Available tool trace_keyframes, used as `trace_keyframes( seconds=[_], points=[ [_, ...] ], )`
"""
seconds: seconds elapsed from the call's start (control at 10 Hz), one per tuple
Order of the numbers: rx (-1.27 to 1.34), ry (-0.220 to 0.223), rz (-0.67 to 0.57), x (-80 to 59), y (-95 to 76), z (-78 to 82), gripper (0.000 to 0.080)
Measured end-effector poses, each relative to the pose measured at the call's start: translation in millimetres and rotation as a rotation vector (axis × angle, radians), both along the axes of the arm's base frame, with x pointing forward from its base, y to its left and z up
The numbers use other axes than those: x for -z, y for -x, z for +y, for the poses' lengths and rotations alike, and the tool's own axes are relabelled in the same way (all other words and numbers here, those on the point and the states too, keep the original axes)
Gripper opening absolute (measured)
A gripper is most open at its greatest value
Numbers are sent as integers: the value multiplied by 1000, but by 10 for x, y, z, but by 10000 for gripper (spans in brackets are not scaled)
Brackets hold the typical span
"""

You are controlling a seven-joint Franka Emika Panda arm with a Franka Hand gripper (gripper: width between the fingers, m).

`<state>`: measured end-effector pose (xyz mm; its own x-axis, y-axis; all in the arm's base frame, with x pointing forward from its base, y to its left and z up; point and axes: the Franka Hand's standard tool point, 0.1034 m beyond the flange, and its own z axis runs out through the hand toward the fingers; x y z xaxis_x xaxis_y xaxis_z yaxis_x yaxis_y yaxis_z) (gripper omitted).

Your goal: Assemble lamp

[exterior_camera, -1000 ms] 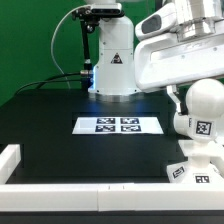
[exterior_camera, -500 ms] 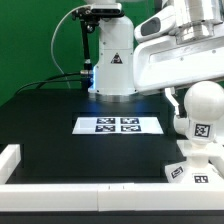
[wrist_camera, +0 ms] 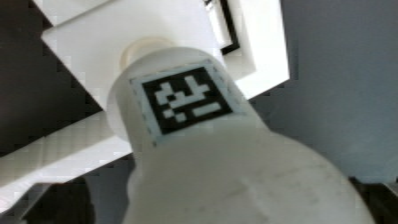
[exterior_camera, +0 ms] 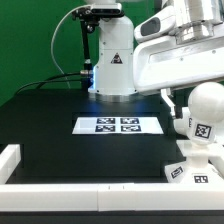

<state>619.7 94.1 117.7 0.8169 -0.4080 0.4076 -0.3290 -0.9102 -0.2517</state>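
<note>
The lamp's white bulb (exterior_camera: 207, 106), round-headed and tagged, stands upright in the flared square base (exterior_camera: 192, 171) at the exterior view's right, near the front. My gripper (exterior_camera: 192, 100) hangs around the bulb's head. One dark finger (exterior_camera: 168, 99) shows on the exterior view's left of the head with a gap between them; the other finger is hidden. The jaws stand open and hold nothing. In the wrist view the bulb (wrist_camera: 192, 130) fills most of the picture, its tag facing the camera, with the base (wrist_camera: 98, 55) beyond it.
The marker board (exterior_camera: 119, 125) lies mid-table on the black surface. A white rail (exterior_camera: 70, 186) runs along the front edge, with a raised white block (exterior_camera: 8, 158) at the exterior view's left. The arm's pedestal (exterior_camera: 112, 65) and cables stand at the back.
The visible finger has drawn away from the bulb's head, so the jaws have spread. The bulb's head has settled slightly lower on the base.
</note>
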Motion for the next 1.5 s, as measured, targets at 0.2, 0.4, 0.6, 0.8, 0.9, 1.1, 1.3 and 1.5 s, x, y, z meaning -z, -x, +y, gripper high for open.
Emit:
trace_keyframes(
  seconds=[0.2, 0.4, 0.6, 0.8, 0.9, 1.1, 1.3, 1.5],
  points=[
    [-2, -11, 32, 17, 17, 23, 698],
    [-8, -41, 98, -48, -36, 58, 698],
    [-27, -87, 270, 22, 15, 36, 698],
    [-35, -112, 350, 35, -24, -22, 698],
    [-52, -138, 439, 33, 54, -42, 698],
    [-61, -178, 545, 28, 101, -152, 698],
    [-64, -179, 547, 21, 109, -129, 698],
    [-69, -175, 542, 15, 119, -89, 698]
  ],
)
